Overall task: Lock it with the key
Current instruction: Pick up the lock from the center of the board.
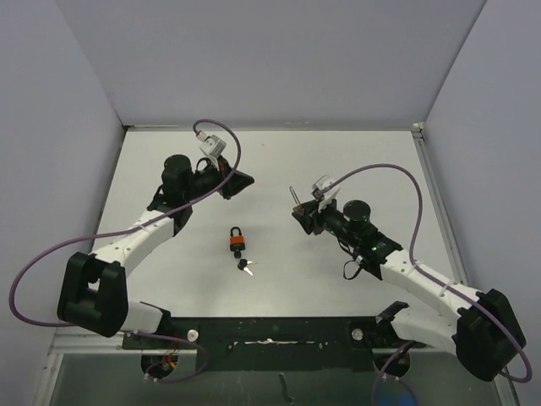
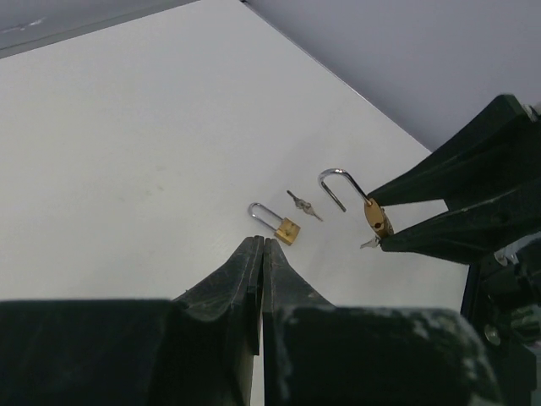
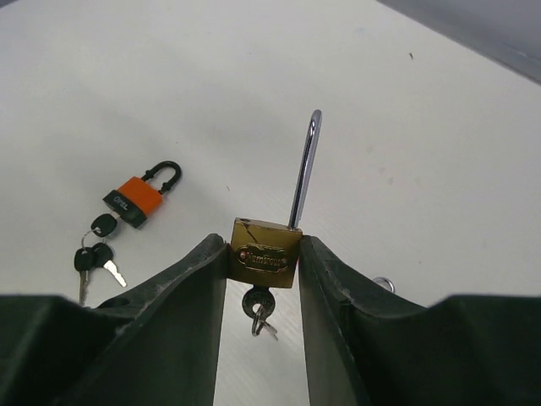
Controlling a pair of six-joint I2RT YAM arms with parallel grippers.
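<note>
My right gripper [image 3: 262, 247] is shut on a brass padlock [image 3: 265, 252] and holds it by its sides above the table. Its long silver shackle [image 3: 304, 165] stands up and is open. A key [image 3: 258, 303] sits in the keyhole underneath, with a ring and a second key hanging from it. The left wrist view also shows this padlock [image 2: 376, 216] with the free end of its shackle. My left gripper [image 2: 260, 243] is shut and empty, left of the right gripper [image 1: 300, 213] and apart from it.
An orange padlock [image 1: 237, 241] with a black shackle lies mid-table, its bunch of keys [image 1: 245, 266] just in front of it. A small brass padlock [image 2: 287, 228] and small keys [image 2: 303, 205] lie on the table beyond my left fingertips. Grey walls surround the table.
</note>
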